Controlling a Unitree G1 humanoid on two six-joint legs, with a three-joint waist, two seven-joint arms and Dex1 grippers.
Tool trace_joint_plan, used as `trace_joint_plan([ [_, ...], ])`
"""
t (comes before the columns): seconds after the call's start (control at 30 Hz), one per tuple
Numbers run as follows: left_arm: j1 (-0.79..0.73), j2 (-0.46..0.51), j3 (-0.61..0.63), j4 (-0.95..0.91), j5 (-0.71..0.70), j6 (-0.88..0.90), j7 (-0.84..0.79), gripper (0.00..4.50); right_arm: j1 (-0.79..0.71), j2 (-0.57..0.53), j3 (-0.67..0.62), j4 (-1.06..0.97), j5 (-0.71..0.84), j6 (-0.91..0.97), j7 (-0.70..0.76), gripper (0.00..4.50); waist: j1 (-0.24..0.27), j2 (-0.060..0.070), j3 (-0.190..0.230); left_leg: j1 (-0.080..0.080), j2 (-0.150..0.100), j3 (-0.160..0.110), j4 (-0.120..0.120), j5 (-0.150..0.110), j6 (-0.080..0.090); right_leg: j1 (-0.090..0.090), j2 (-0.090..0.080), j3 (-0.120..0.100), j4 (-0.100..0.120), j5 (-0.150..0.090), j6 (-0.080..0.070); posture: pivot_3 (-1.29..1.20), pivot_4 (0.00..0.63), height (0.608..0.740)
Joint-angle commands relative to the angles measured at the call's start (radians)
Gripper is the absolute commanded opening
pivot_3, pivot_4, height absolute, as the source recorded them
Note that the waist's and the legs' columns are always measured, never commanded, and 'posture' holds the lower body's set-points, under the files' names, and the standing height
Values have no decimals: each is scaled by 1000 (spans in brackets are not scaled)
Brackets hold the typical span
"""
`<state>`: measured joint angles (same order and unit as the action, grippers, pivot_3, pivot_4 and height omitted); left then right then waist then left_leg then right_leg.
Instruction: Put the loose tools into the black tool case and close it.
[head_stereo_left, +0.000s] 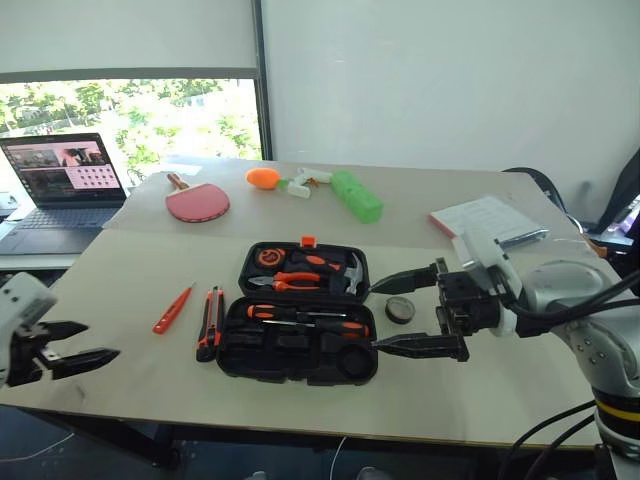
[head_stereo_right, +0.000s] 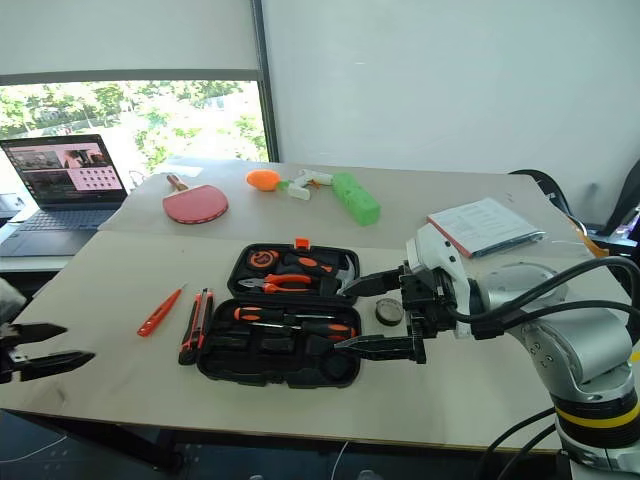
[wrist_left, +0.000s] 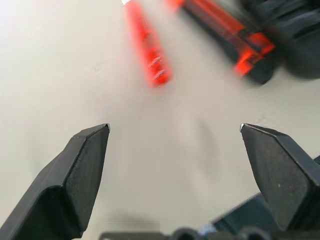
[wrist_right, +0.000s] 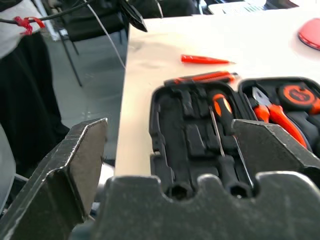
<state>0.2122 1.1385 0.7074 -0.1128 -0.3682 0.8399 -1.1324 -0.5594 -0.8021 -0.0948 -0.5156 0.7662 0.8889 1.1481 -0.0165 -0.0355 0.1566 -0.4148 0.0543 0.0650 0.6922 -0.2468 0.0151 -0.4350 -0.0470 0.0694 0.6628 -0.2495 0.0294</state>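
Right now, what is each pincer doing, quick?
Left pincer: open, holding nothing, above the table's front left part.
Right pincer: open, holding nothing, above the right end of the black tool case.

One tool case (head_stereo_left: 300, 340), open, black. Inside it: two screwdrivers (head_stereo_left: 300, 318) with black-and-orange handles, one pair of pliers (head_stereo_left: 292, 281), one tape measure (head_stereo_left: 267, 257), one hammer (head_stereo_left: 353, 274). Loose on the table (head_stereo_left: 120, 300): one slim orange screwdriver (head_stereo_left: 172, 309), one utility knife (head_stereo_left: 210, 322), one small dark tape roll (head_stereo_left: 400, 309). Further back: one red paddle (head_stereo_left: 196, 201), one orange toy (head_stereo_left: 263, 178), one green toy (head_stereo_left: 357, 196), one laptop (head_stereo_left: 62, 190), one stack of papers (head_stereo_left: 488, 220). Two claws, one left (head_stereo_left: 72, 345) and one right (head_stereo_left: 408, 312).
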Motion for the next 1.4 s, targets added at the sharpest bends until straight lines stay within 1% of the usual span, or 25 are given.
trace_joint_plan([
  [0.03,-111,26,-49,1,-16,96,96,4500,-22,2,-13,-12,32,-24,-22,4452,7,-1,0,0,0,0,0,0,0,0,0,0,0,0,0,0,150,740],
  [0.13,-283,45,-167,4,-59,241,156,4500,-10,1,-19,-41,61,-17,-33,4452,18,-3,0,0,0,-1,0,0,0,1,0,-1,0,0,0,0,150,740],
  [0.23,-488,56,-356,35,-77,377,186,4500,-6,6,-35,-66,116,5,-67,4452,21,-4,0,-1,-1,0,0,0,0,1,0,-1,0,0,1,0,150,740],
  [0.33,-683,64,-561,106,-64,448,172,4500,-4,2,-35,-75,150,13,-93,4452,18,-4,0,-1,-1,-1,-1,0,0,1,0,0,0,0,1,0,150,740],
  [0.43,-928,36,-793,274,10,472,146,4500,19,3,-29,-107,169,9,-128,4452,13,-5,1,-2,-1,-1,-1,0,0,0,2,0,0,0,1,0,150,740],
  [0.5,-1041,7,-911,376,58,446,118,4500,38,9,-31,-128,184,8,-159,4452,10,-5,1,-2,-2,-2,-1,0,0,-1,3,0,0,0,1,0,150,740],
  [0.57,-1122,-22,-1015,474,115,401,83,4500,61,13,-35,-151,198,7,-193,4452,4,-5,1,-2,-2,-2,-1,0,0,-1,3,0,0,0,1,0,150,740],
  [0.7,-1252,-111,-1135,668,199,345,38,4500,110,7,-53,-194,235,4,-246,4452,4,-5,1,-6,-2,-3,0,0,0,-3,2,0,0,0,1,0,150,740],
  [0.8,-1303,-158,-1199,765,255,307,-3,4500,128,-2,-62,-212,248,0,-281,4452,4,-6,1,-9,-2,-4,2,0,0,-5,2,0,0,0,1,0,150,740],
  [0.87,-1328,-200,-1223,835,284,274,-23,4500,134,-6,-79,-216,271,1,-307,4452,4,-6,2,-9,-2,-4,2,0,0,-4,2,0,0,0,1,0,150,740],
  [1.0,-1374,-266,-1232,970,334,224,-42,4500,143,-12,-86,-224,298,-2,-343,4452,5,-7,2,-9,-3,-4,2,0,0,-4,2,-1,0,0,2,0,150,740],
  [1.03,-1382,-278,-1236,997,349,207,-49,3983,145,-14,-86,-226,302,-4,-350,4500,5,-7,2,-9,-3,-5,2,0,0,-4,2,-1,0,0,2,0,150,740],
  [1.07,-1388,-287,-1242,1021,366,186,-59,3827,146,-16,-85,-228,305,-5,-358,4500,5,-7,2,-9,-3,-5,2,0,0,-4,2,-1,0,0,2,0,150,740],
  [1.17,-1397,-305,-1259,1067,411,126,-108,2685,150,-15,-88,-231,315,-8,-379,4500,4,-7,2,-9,-3,-5,2,0,0,-4,2,-1,0,0,2,0,150,740],
  [1.23,-1401,-315,-1261,1099,441,100,-124,2086,151,-12,-89,-232,322,-10,-395,4500,4,-7,2,-9,-3,-5,2,0,0,-4,2,-1,0,0,2,0,150,740],
  [1.3,-1404,-326,-1256,1128,463,81,-134,1294,152,-10,-90,-234,330,-12,-412,4500,4,-7,2,-9,-3,-5,2,0,0,-4,2,-1,0,0,2,0,150,740],
  [1.33,-1405,-331,-1252,1142,473,71,-136,1059,153,-11,-90,-235,335,-12,-418,4500,4,-7,2,-9,-3,-5,2,0,0,-4,2,-1,0,0,2,0,150,740],
  [1.37,-1406,-335,-1247,1154,482,62,-137,679,155,-14,-91,-238,339,-13,-423,4500,4,-7,2,-9,-3,-5,2,0,0,-4,2,-1,0,0,2,0,150,740],
  [1.4,-1407,-338,-1244,1164,491,56,-138,428,156,-16,-91,-239,342,-14,-426,4500,4,-7,2,-9,-3,-5,2,0,0,-3,2,-1,0,0,2,0,150,740],
])
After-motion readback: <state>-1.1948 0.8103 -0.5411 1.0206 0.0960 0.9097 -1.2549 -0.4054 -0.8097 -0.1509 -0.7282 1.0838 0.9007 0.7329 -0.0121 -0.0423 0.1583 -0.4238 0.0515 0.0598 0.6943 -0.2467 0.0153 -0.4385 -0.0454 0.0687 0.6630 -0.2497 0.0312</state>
